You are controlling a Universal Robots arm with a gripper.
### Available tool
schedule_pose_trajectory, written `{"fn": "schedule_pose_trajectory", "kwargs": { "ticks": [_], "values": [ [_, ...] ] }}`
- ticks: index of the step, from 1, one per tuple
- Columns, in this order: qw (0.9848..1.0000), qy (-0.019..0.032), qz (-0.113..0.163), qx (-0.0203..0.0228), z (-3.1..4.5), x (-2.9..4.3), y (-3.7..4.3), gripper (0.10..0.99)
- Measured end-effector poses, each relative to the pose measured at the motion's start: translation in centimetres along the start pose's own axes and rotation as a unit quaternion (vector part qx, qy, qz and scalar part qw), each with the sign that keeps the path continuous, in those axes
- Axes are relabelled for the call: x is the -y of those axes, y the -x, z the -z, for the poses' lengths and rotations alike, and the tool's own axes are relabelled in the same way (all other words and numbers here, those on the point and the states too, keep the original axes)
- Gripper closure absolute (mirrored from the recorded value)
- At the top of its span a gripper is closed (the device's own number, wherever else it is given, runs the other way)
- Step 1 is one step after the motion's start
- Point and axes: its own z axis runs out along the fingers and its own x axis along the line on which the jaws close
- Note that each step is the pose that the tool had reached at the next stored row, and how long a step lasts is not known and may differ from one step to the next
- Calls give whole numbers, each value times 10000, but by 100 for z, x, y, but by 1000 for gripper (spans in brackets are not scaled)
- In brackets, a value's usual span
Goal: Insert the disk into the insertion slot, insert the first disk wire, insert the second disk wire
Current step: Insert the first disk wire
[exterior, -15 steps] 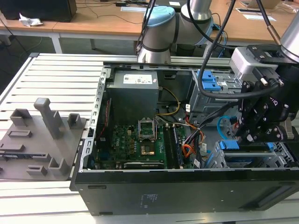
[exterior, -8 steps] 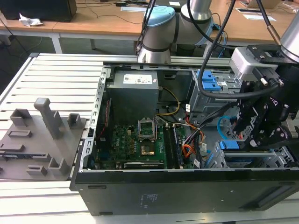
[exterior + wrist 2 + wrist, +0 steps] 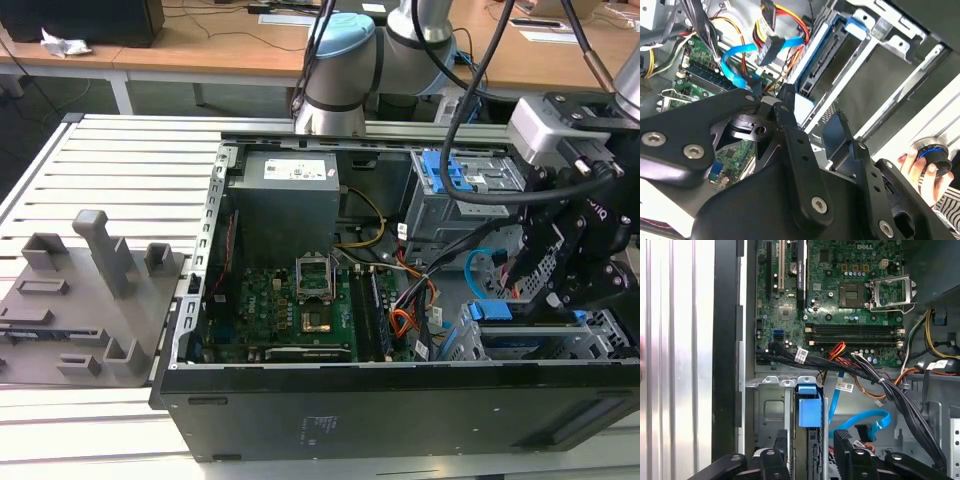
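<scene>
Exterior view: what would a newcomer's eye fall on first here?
The open computer case, with its green motherboard, lies in the middle of the exterior view. At that view's right, the black gripper reaches down into the case, close to the looping light-blue cable.

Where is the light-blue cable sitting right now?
The light-blue cable loops inside the computer case, toward the exterior view's right, between the orange-red wires and the metal drive cage.
</scene>
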Motion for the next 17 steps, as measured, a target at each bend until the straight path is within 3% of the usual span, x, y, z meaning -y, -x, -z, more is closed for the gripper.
{"fn": "schedule_pose_trajectory", "kwargs": {
  "ticks": [8, 17],
  "values": [
    [10000, 0, 0, -2, 5, 93, 224, 592],
    [10000, 0, 0, -3, 6, 94, 409, 592]
  ]
}}
